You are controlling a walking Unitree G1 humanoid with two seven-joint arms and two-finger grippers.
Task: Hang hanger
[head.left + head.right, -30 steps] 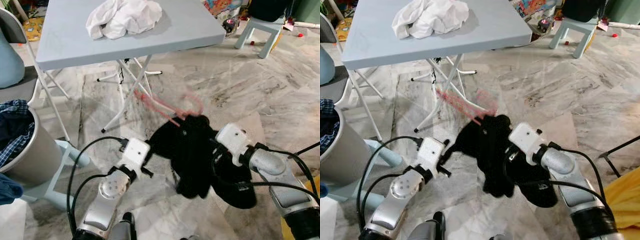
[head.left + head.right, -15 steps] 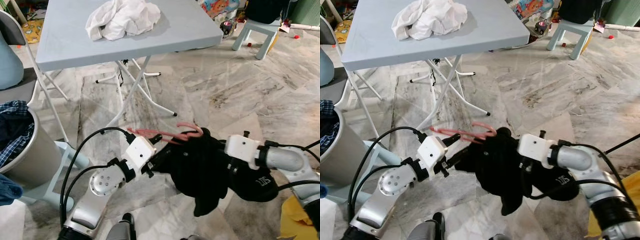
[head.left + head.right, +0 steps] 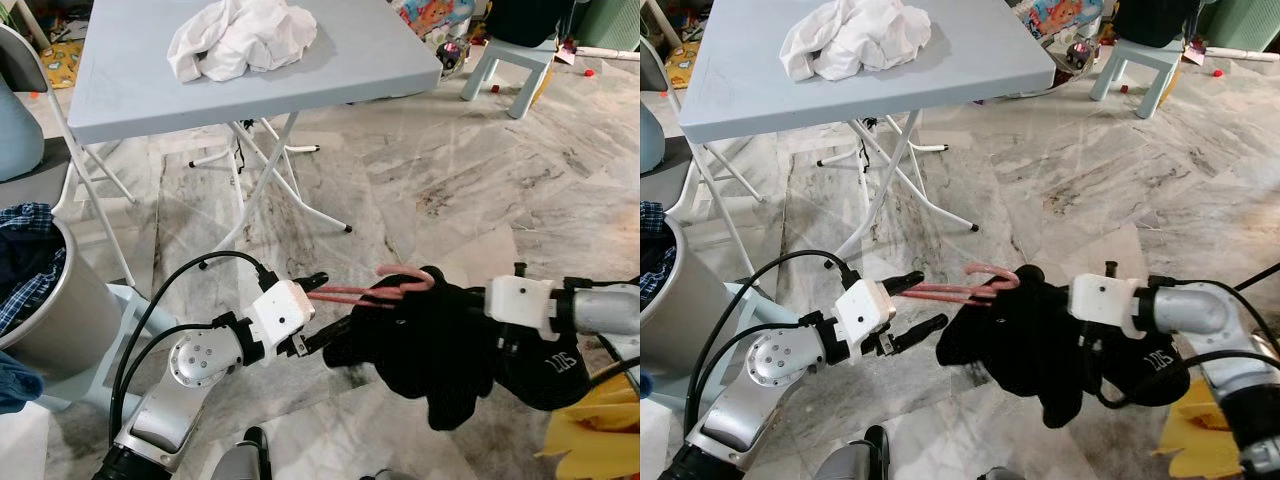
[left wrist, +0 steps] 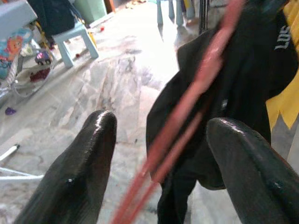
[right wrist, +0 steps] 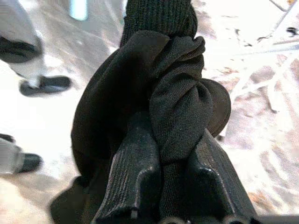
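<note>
A pink hanger (image 3: 365, 290) lies nearly level above the marble floor, its hook (image 3: 410, 274) toward my right arm. A black garment (image 3: 430, 345) hangs bunched over the hanger's right end. My left gripper (image 3: 322, 307) is open at the hanger's left end. In the left wrist view the pink bars (image 4: 196, 88) run between its two spread fingers (image 4: 88, 158) without being clamped. My right gripper (image 5: 168, 135) is shut on a fold of the black garment (image 5: 173, 93), its fingertips buried in the cloth.
A grey-blue folding table (image 3: 150, 90) with a white cloth (image 3: 240, 35) stands ahead, its legs (image 3: 270, 180) just beyond the hanger. A laundry bin (image 3: 45, 300) of clothes is at my left, a pale blue stool (image 3: 520, 60) far right, yellow fabric (image 3: 590, 445) at lower right.
Both arms have swung right. The hanger, tilted a second ago, now lies level with its left end between the left fingers. The black garment has moved right with the right gripper.
</note>
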